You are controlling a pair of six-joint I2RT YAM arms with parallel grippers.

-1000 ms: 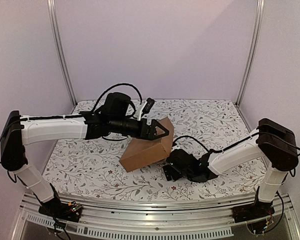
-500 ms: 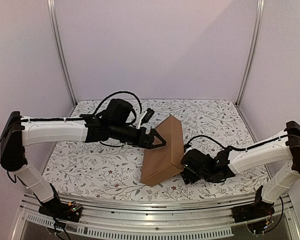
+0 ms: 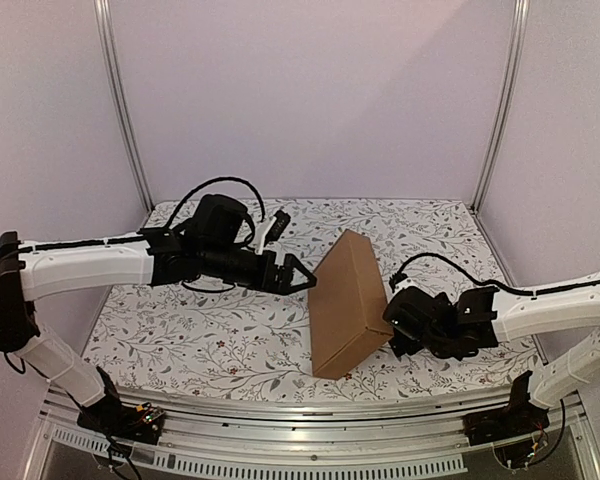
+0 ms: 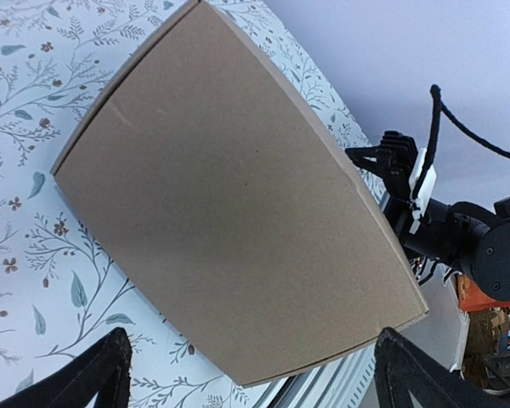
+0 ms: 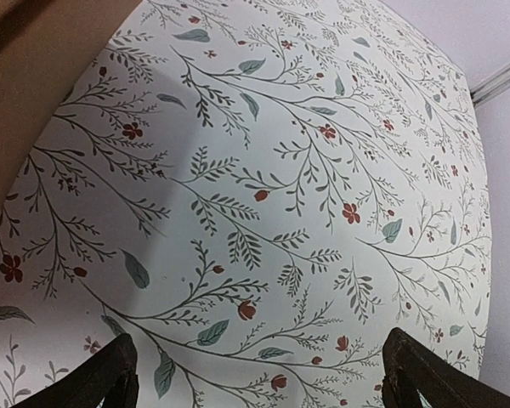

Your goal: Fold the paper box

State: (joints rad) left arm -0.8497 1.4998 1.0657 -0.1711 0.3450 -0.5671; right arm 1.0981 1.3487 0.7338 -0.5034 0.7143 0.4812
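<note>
While left tool (image 3: 303,276), right tool (image 3: 394,328) gape, paper box (image 3: 348,300) lies between.

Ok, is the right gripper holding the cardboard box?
No, the right gripper is open with only floral tablecloth between its jaws; the cardboard box lies off to one side.

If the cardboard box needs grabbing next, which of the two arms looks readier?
Probably the left. Its open left pincer points straight at the paper box, which fills its wrist view. The right pincer, also open, sits by the box's near right edge, but its camera sees mostly tablecloth.
</note>
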